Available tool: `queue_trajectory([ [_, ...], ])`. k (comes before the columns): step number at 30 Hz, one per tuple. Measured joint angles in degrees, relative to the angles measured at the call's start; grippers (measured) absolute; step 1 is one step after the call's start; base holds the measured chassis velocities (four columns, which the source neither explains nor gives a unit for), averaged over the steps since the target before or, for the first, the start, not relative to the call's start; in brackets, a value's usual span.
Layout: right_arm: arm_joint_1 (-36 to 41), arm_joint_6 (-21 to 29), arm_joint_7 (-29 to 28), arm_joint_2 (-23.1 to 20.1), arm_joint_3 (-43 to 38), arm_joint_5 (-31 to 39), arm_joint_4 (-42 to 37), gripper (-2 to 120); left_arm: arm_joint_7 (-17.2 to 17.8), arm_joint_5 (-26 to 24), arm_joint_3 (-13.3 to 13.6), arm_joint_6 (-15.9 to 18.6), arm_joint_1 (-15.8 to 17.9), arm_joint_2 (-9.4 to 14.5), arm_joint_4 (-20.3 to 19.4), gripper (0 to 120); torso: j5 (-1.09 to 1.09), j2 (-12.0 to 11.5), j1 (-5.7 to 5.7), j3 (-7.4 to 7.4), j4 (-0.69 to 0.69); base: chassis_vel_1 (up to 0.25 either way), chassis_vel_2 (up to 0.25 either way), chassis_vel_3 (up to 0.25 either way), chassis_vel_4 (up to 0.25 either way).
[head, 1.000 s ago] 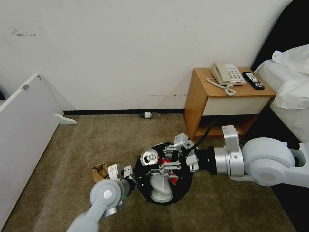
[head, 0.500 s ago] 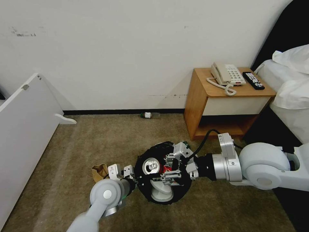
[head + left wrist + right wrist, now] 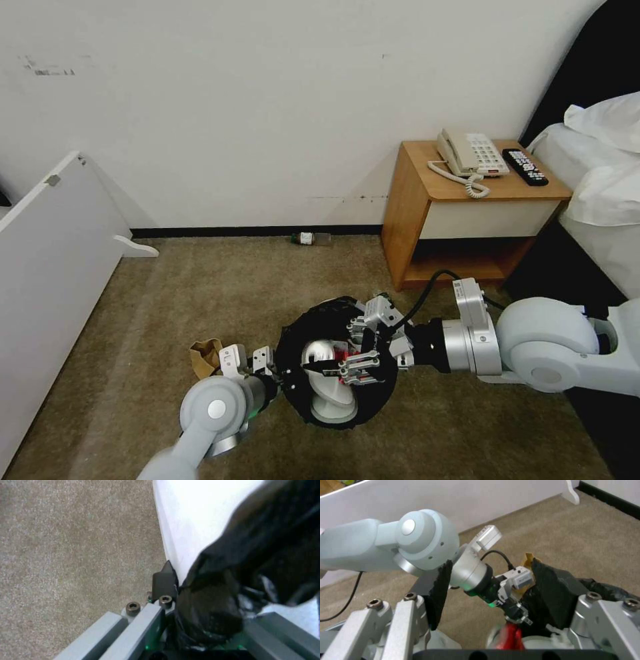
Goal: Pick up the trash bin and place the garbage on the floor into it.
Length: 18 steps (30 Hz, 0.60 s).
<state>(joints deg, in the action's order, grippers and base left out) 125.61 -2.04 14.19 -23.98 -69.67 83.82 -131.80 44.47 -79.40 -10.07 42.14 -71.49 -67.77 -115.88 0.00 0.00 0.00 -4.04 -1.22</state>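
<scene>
The trash bin [image 3: 373, 393], white with a black bag over its rim, is tilted toward me just above the floor [image 3: 200, 293]. My left gripper [image 3: 275, 379] is shut on its rim, and the left wrist view shows the black bag pinched between the fingers [image 3: 164, 580] against the white wall [image 3: 200, 517]. My right gripper [image 3: 343, 350] hovers over the bin's mouth, open. A red can [image 3: 509, 637] blurs below its spread fingers and is falling above a white slipper [image 3: 333, 393]. A brown paper bag [image 3: 205, 355] lies left of the bin. A green-capped bottle [image 3: 307, 238] rests by the wall.
A wooden nightstand [image 3: 467, 220] with a phone [image 3: 470, 155] and a remote [image 3: 525, 167] stands at the right, beside a bed [image 3: 607, 187]. A white board [image 3: 47, 267] leans at the left. Open carpet lies between the bin and the wall.
My right gripper came down over the bin's mouth and opened. The red can left its fingers and dropped toward the bin. The left gripper kept its hold on the rim.
</scene>
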Motion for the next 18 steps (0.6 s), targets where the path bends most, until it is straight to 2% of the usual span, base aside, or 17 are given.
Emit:
queue_trajectory([
  [18, 0.42, -0.35, 0.34, 1.05, 0.36, -1.3, 0.86, 73, -0.15, 0.23, 0.37, 0.0, -0.28, -0.54, -0.06, 0, 0.0, 0.0, 0.0, 0.0, 0.0, 0.0, 0.0, 0.0, 0.0],
])
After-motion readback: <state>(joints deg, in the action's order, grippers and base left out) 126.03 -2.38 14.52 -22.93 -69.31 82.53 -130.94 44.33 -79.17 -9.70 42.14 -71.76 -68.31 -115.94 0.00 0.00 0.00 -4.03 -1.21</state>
